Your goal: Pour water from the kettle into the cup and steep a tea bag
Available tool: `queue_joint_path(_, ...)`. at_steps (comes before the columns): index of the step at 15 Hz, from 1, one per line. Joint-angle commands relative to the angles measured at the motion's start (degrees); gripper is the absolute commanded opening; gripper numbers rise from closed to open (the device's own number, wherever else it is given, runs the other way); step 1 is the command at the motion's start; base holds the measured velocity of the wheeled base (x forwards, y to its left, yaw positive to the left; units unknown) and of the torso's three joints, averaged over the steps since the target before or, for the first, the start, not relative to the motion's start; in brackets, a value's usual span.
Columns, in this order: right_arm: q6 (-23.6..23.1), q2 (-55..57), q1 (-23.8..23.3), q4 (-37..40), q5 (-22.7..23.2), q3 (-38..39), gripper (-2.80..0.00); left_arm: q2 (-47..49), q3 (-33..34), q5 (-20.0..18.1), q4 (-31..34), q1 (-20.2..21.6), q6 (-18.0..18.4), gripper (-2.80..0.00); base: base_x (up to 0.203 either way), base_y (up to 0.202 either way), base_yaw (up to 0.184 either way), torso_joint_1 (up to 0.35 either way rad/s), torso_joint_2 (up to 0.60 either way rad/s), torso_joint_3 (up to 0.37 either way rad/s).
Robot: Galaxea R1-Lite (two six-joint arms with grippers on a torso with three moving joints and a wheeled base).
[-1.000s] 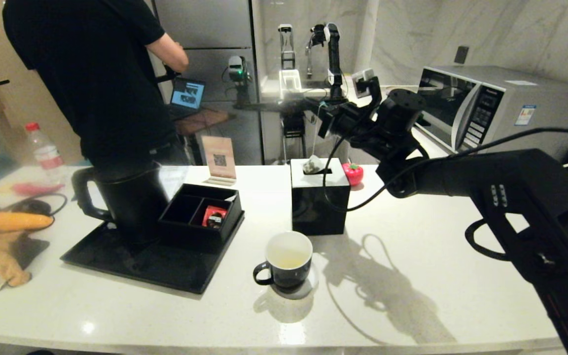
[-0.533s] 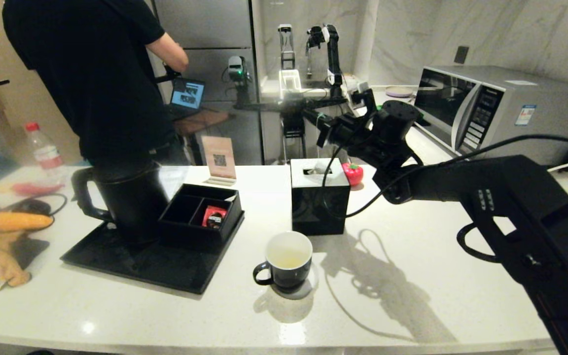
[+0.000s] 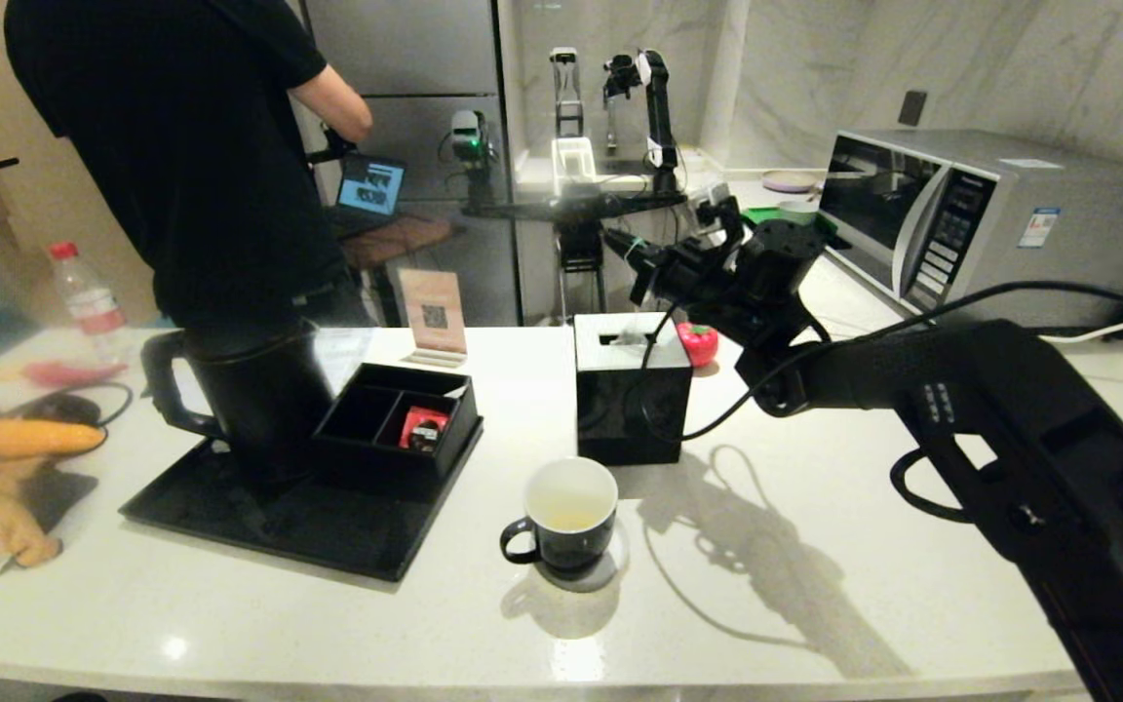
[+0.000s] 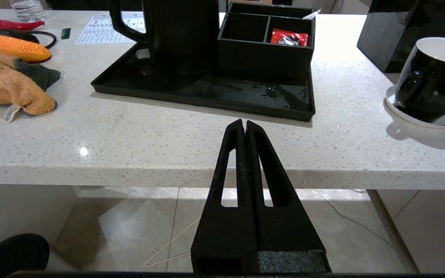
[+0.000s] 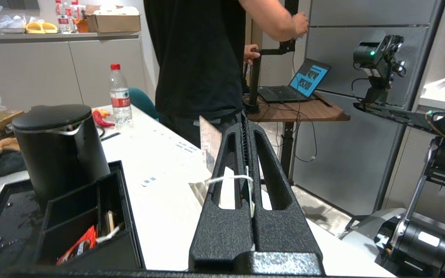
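Tea bag's thin white string (image 5: 233,178) pinched in clenched right gripper (image 3: 610,237); mesh bag, visible a second ago over black cube tissue box (image 3: 632,398), still visible. Gripper raised above box. Left gripper (image 4: 244,125) closed, parked.

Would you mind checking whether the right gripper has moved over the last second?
Yes. In the head view the right gripper, shut on the tea bag's string, has moved down, judged against the black tissue box, and stays raised above it.

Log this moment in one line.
right gripper: shut on tea bag string, high by tissue box | left gripper: shut, parked at counter edge | cup: water in, no bag | kettle: on tray
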Motion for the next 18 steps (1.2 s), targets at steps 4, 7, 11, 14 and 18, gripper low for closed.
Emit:
queue_joint_path(4,-0.1,1.9,0.5,-1.5,0.2,0.9,-2.80,0.0,0.0,0.1,0.0,0.0,0.0,-2.80,0.000,0.000,0.000,0.000,0.00,0.000)
queue_joint_path(7,-0.1,1.7,0.5,-3.4,0.2,3.4,-2.80,0.0,0.0,0.1,0.0,0.0,0.0,-2.80,0.000,0.000,0.000,0.000,0.00,0.000)
queue_joint_path(11,-0.1,1.2,0.3,-3.4,0.2,3.7,-2.80,0.0,0.0,0.1,0.0,0.0,0.0,-2.80,0.000,0.000,0.000,0.000,0.00,0.000)
queue_joint_path(14,-0.1,1.2,0.3,-3.4,0.2,3.8,-2.80,0.0,0.0,0.0,0.0,0.0,0.0,-2.80,0.000,0.000,0.000,0.000,0.00,0.000)
queue_joint_path(18,-4.1,1.2,0.0,-2.9,0.2,4.4,-2.80,0.0,0.0,0.0,0.0,0.0,0.0,-2.80,0.000,0.000,0.000,0.000,0.00,0.000)
